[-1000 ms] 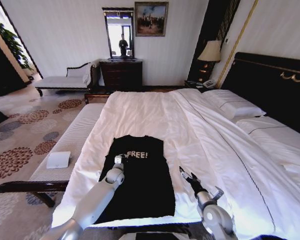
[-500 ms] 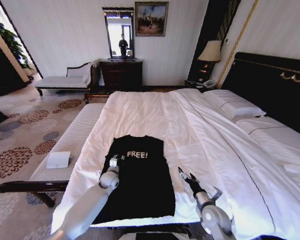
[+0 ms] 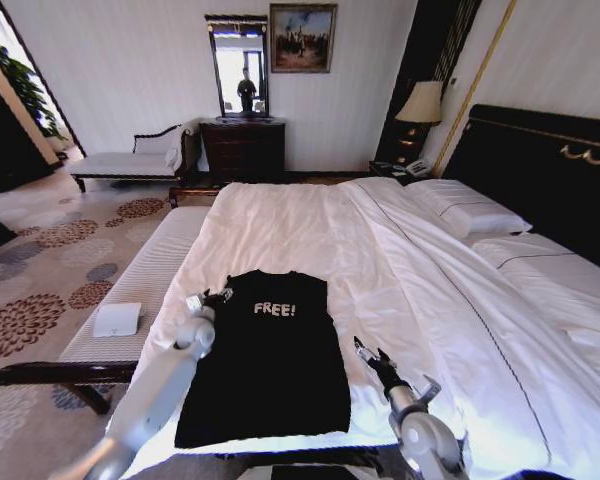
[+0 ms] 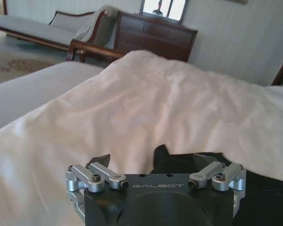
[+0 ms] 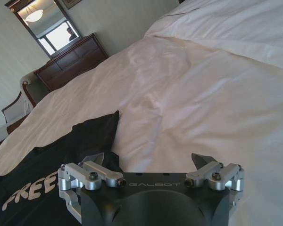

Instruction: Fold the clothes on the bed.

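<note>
Hotel bedroom: wide bed (image 3: 310, 230), dresser (image 3: 242, 148), lamp (image 3: 421, 103).

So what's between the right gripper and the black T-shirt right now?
Nothing but bare white duvet. In the head view the right gripper, jaws open, sits just off the T-shirt side edge; the right wrist view shows the same bare strip.

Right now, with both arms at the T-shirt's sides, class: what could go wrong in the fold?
1. The left end effector, open at the T-shirt edge, might pinch the white duvet too.
2. The shirt lies close to the bed's near edge, so a tug could slide it off.
3. The right end effector, open, sits lower down the shirt, so the fold may skew.
</note>
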